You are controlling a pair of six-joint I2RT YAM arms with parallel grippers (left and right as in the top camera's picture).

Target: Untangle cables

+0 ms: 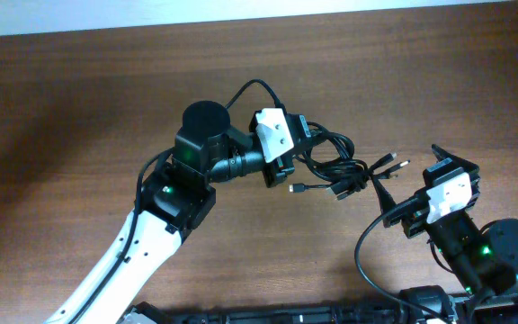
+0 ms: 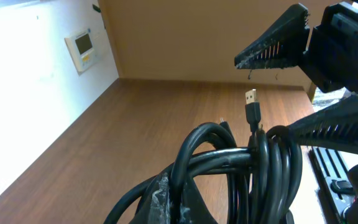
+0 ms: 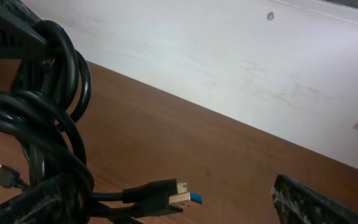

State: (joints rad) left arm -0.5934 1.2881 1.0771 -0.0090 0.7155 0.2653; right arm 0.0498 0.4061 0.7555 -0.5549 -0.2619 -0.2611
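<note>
Cables (image 1: 338, 167) bunch at centre frame, pinched in my closed left gripper (image 1: 295, 151), its fingertips hidden beneath them. My right gripper (image 1: 419, 187) gapes wide, empty, with the plugs (image 1: 401, 164) just beside it.

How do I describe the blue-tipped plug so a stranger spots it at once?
Over the wooden table, find the bunched black cables. In the right wrist view one plug sticks out sideways at the bundle's bottom; unlike the small silver plug beside it, its metal shell holds a blue tongue.

White arm shells (image 1: 120, 254), black joints (image 1: 205, 121), green lights (image 1: 166, 190), serrated pincer fingers (image 2: 272, 46)
</note>
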